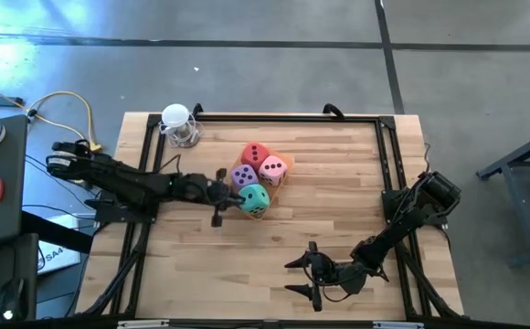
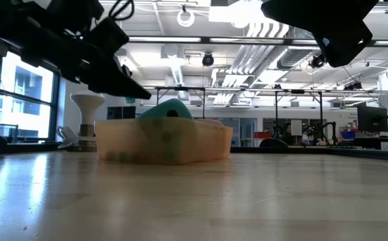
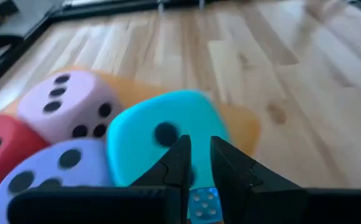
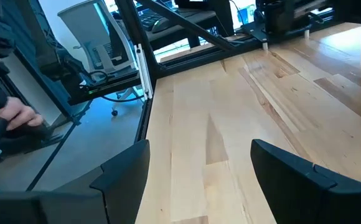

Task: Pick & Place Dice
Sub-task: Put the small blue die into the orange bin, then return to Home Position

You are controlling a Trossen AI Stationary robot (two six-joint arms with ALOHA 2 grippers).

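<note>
High view gives you the clearest layout: your four large dice sit bunched together in the translucent orange tray (image 1: 281, 175) near the middle of the table (image 1: 338, 219), with the red die (image 1: 255, 153) farthest from you, the pink die (image 1: 273, 168) beside it, the purple die (image 1: 243, 175) next to both, and the teal die (image 1: 254, 199) at the near corner. Your left gripper (image 1: 221, 194) reaches in from the left side and hangs just beside the teal die, at the tray's edge. In the left wrist view you can see its fingers (image 3: 179, 163) drawn nearly together with only a thin slit between them, directly in front of the teal die (image 3: 162, 140); a small blue die with white dots shows between them, though whether the tips touch the die is hard to tell from that blurred close-up. From table height the teal die (image 2: 169, 110) pokes up above the tray wall (image 2: 164, 142). Your right gripper (image 1: 303, 277) waits well apart near the table's front edge, its jaws spread wide and empty over bare wood. A white stand (image 1: 179, 125) sits at the far left corner.
</note>
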